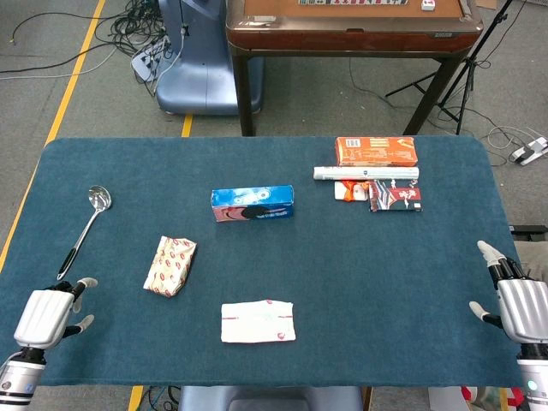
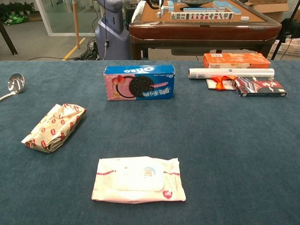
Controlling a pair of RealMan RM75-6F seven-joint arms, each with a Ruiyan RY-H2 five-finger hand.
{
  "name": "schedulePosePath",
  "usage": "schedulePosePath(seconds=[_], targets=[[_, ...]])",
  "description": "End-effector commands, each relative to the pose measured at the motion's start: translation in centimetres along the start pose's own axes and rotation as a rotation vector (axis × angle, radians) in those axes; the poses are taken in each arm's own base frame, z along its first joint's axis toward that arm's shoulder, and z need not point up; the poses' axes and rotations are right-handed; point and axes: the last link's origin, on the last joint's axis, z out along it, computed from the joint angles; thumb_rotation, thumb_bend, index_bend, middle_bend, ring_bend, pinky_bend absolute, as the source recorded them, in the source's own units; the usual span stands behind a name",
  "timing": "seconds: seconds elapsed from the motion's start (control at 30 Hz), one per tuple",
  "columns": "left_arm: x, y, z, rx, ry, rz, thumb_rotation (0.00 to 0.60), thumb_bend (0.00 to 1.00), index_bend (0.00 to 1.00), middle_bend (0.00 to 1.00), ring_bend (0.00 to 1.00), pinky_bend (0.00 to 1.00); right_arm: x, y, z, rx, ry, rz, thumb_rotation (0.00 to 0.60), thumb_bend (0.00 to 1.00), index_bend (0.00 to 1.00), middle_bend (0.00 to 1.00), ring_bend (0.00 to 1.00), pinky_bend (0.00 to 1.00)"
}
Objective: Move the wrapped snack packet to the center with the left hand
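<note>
The left hand [image 1: 47, 317] holds nothing, and its fingers look partly curled. The right hand [image 1: 518, 304] holds nothing either, fingers a little apart. The wrapped snack packet [image 1: 169, 265] lies ahead of the left fingers, off to the right, well apart. I think the hand should reach over it and grab its middle gently. The blue box [image 2: 139, 82] says "OREO".

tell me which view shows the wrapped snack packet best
The chest view: the wrapped snack packet sits close and large there, so its red-printed, crinkled wrapper and twisted end read clearly. The head view shows the packet whole but small, from above, and adds its place on the table, ahead of the left hand.
</note>
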Motion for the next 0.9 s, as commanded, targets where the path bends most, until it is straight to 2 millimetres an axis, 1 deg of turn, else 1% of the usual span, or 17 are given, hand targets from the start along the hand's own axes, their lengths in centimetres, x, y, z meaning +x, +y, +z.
schedulePosePath(seconds=[0.03, 0.1, 0.13, 0.2, 0.3, 0.4, 0.57, 0.67, 0.77, 0.9], targets=[[-0.4, 2.2, 1.3, -0.053, -0.046, 0.018, 0.6, 0.12, 0.23, 0.43, 0.34, 0.64, 0.4, 0.0, -0.1, 0.002, 0.011, -0.002, 0.6, 0.0, 0.0, 0.19, 0.23, 0.64], [-0.5, 3.1, 2.2, -0.088, -0.056, 0.009, 0.6, 0.02, 0.16, 0.29, 0.23, 0.61, 0.6, 0.0, -0.1, 0.001, 0.024, 0.003, 0.6, 0.0, 0.0, 0.19, 0.23, 0.64], [-0.7, 3.4, 2.6, -0.099, -0.063, 0.006, 0.6, 0.01, 0.14, 0.25, 0.2, 0.58, 0.6, 0.0, -0.2, 0.0, 0.025, 0.005, 0.6, 0.0, 0.0, 0.19, 0.23, 0.64], [-1.0, 4.3, 3.6, -0.121, -0.081, -0.003, 0.6, 0.0, 0.07, 0.13, 0.11, 0.48, 0.7, 0.2, -0.2, -0.005, 0.023, 0.008, 0.6, 0.0, 0.0, 0.19, 0.23, 0.64], [-1.3, 5.5, 5.2, -0.154, -0.074, -0.001, 0.6, 0.0, 0.01, 0.03, 0.03, 0.38, 0.8, 0.3, -0.1, -0.01, 0.02, 0.009, 0.6, 0.0, 0.0, 0.19, 0.23, 0.64], [-1.8, 6.5, 6.7, -0.174, -0.06, 0.002, 0.6, 0.0, 0.0, 0.0, 0.0, 0.31, 0.8, 0.4, -0.1, -0.011, 0.018, 0.011, 0.6, 0.0, 0.0, 0.19, 0.23, 0.64], [-2.5, 7.5, 9.1, -0.19, -0.064, 0.008, 0.6, 0.0, 0.0, 0.0, 0.0, 0.21, 0.8, 0.4, -0.1, -0.013, 0.015, 0.012, 0.6, 0.0, 0.0, 0.19, 0.23, 0.64], [-2.6, 8.0, 10.2, -0.188, -0.057, 0.011, 0.6, 0.0, 0.0, 0.0, 0.0, 0.15, 0.9, 0.4, -0.1, -0.015, 0.016, 0.013, 0.6, 0.0, 0.0, 0.19, 0.23, 0.64], [-2.5, 8.3, 11.3, -0.178, -0.019, 0.027, 0.6, 0.0, 0.0, 0.0, 0.0, 0.12, 0.9, 0.5, -0.1, -0.016, 0.015, 0.014, 0.6, 0.0, 0.0, 0.19, 0.23, 0.64], [-2.6, 8.3, 12.3, -0.168, 0.002, 0.054, 0.6, 0.0, 0.0, 0.0, 0.0, 0.11, 0.9, 0.5, -0.1, -0.016, 0.015, 0.015, 0.6, 0.0, 0.0, 0.19, 0.23, 0.64]])
